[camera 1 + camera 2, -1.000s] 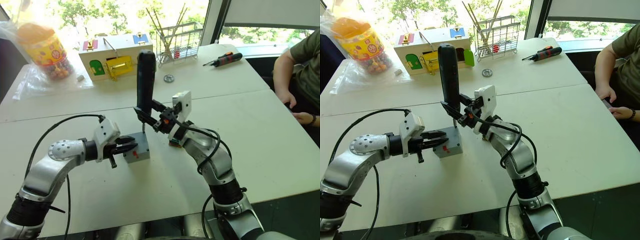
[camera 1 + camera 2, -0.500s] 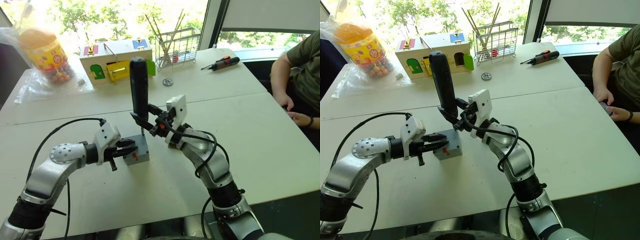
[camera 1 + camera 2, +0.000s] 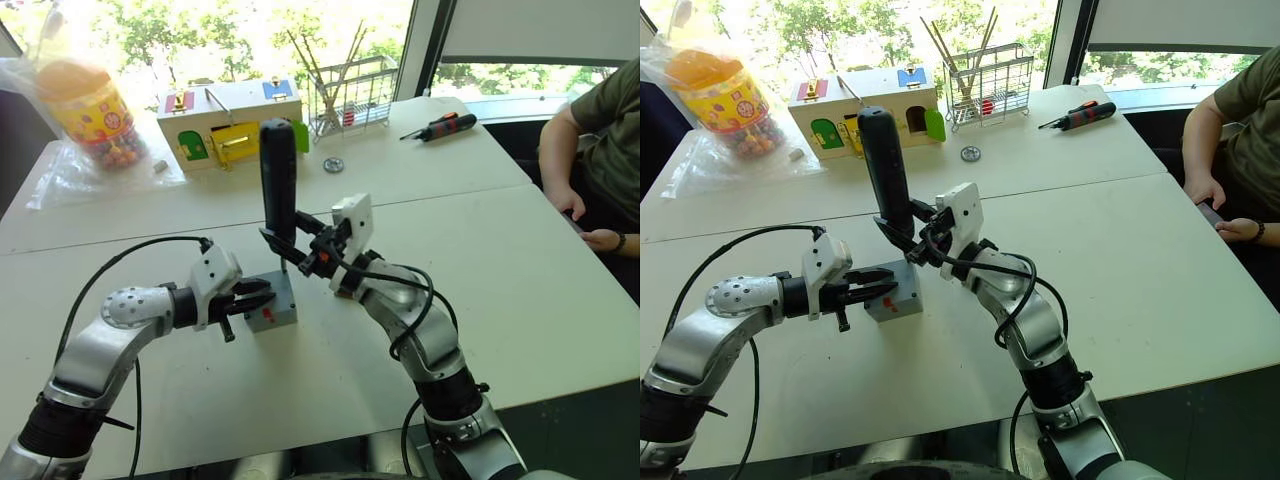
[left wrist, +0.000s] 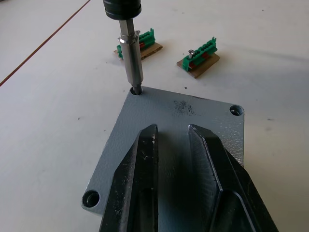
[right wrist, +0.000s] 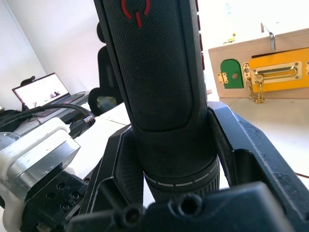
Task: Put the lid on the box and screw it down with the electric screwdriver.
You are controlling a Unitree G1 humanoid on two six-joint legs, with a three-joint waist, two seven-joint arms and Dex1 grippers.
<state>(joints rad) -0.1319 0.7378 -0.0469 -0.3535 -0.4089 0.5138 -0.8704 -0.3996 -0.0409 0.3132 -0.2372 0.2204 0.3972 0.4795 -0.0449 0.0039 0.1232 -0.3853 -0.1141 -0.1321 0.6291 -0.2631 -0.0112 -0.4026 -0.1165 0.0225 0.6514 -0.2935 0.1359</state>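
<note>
Lid [image 4: 193, 145] sits flat on the box [image 3: 272, 305], which stands on the table [image 3: 540, 260] between my arms, and my left tool [image 3: 258, 297] lies over it with its two black fingers [image 4: 137, 188] a little apart, holding nothing; they cover the lid's middle. My right tool [image 3: 296, 247] is clamped round the lower barrel of the electric screwdriver [image 3: 278, 180], held upright, its grip plainly visible in the head views, one finger in front of the barrel. From my left wrist the metal bit [image 4: 130, 63] shows seated in the lid's far corner hole, with two green connector pieces [image 4: 198, 54] on the table beyond.
</note>
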